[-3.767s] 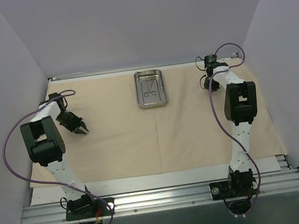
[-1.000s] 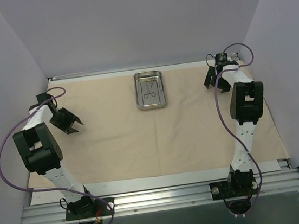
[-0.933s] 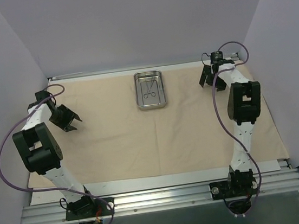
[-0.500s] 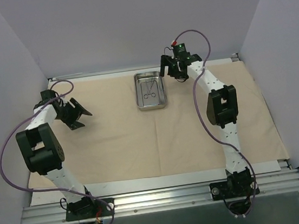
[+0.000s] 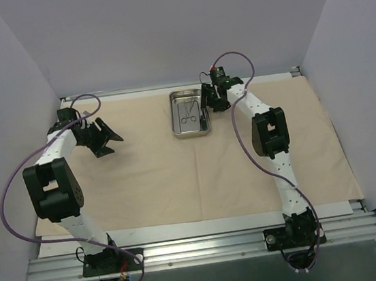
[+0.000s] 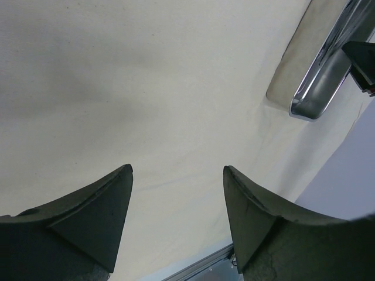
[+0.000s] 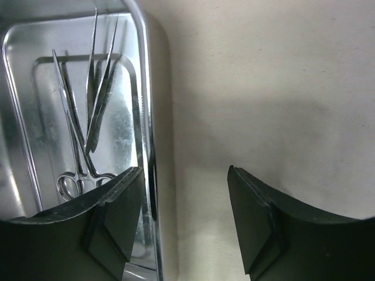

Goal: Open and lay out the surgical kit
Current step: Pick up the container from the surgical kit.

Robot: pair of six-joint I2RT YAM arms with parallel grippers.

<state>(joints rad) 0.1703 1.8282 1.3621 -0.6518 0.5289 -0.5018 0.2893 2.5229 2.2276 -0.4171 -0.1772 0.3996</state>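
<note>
The beige cloth wrap (image 5: pixel 178 169) lies spread flat over the table. The shiny steel tray (image 5: pixel 202 128) stands on it at the back middle, with a thin scissor-like instrument and a pair of tweezers inside. They also show in the right wrist view (image 7: pixel 88 111), inside the tray (image 7: pixel 153 117). My right gripper (image 5: pixel 209 101) is open and empty, low over the cloth at the tray's right rim (image 7: pixel 180 170). My left gripper (image 5: pixel 111 137) is open and empty over the cloth (image 6: pixel 146 88) at the left, pointing toward the tray (image 6: pixel 319 93).
Purple walls close in the back and both sides. A metal rail (image 5: pixel 201 247) runs along the near edge with the arm bases on it. A strip of bare white table (image 5: pixel 185 228) shows in front of the cloth.
My right gripper swung from the cloth's far right corner leftward to the tray's right rim. My left gripper moved back and right, turning toward the tray. The tray has not moved.
</note>
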